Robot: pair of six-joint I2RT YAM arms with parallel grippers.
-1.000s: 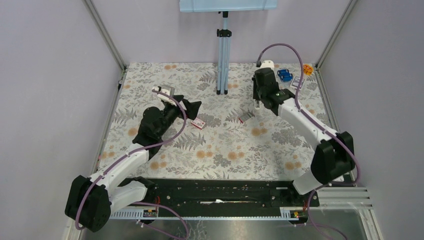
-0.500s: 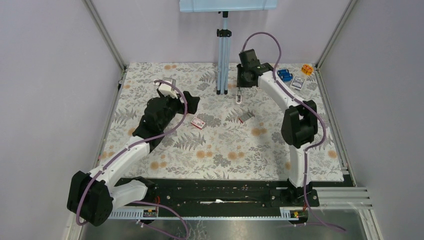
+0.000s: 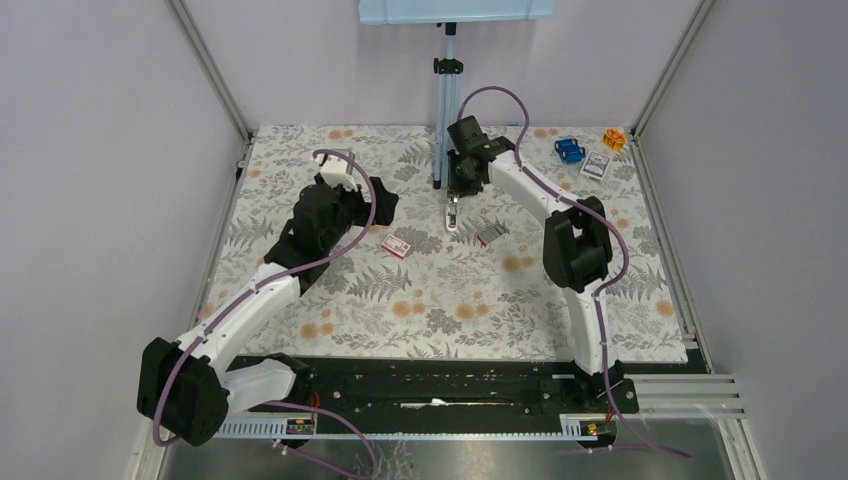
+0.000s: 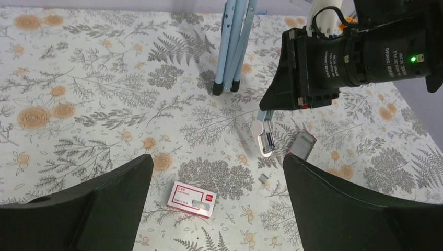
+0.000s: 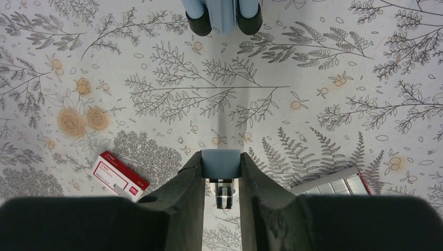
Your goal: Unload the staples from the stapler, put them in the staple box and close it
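Observation:
My right gripper [image 3: 456,188] is shut on a small light-blue and white stapler [image 3: 452,214] and holds it hanging open above the table, near the tripod's foot. The stapler [image 5: 221,163] sits clamped between the right fingers, its metal channel showing below. In the left wrist view the stapler [image 4: 264,135] hangs under the right gripper [image 4: 271,104]. A tiny silvery strip of staples [image 4: 265,178] lies on the cloth just below it. My left gripper [image 3: 388,203] is open and empty to the left, also shown in its own wrist view [image 4: 217,162].
A small red box [image 3: 397,245] and a small grey box [image 3: 491,234] lie on the floral cloth either side of the stapler. A blue tripod pole [image 3: 446,100] stands at the back middle. A blue object [image 3: 569,150], an orange object [image 3: 614,138] and a small box [image 3: 595,167] sit at the back right.
My right arm has swung left from the back right to the middle, carrying the stapler. My left gripper has shifted slightly toward the back.

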